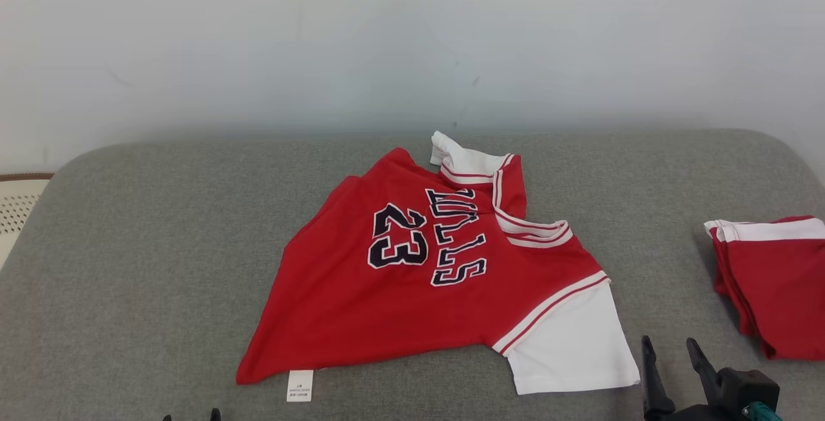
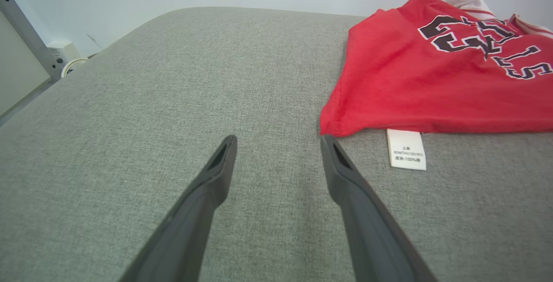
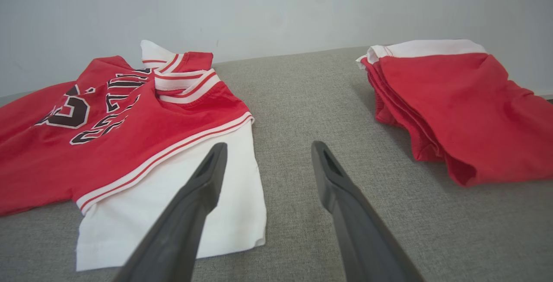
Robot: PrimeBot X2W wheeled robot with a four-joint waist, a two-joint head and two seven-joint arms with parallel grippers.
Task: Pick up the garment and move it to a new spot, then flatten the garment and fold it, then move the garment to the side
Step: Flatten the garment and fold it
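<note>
Just left of the open right gripper [image 1: 668,343] lies the white sleeve [image 1: 567,343] of the garment [image 1: 387,308], its hem corner [image 2: 333,122] beside the open left gripper [image 2: 278,139].

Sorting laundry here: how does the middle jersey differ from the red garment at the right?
The jersey lies spread out, its number 23 showing; the red garment sits folded in layers, no print visible. The jersey has a white sleeve; the red garment a white top band. Both are red and white.
</note>
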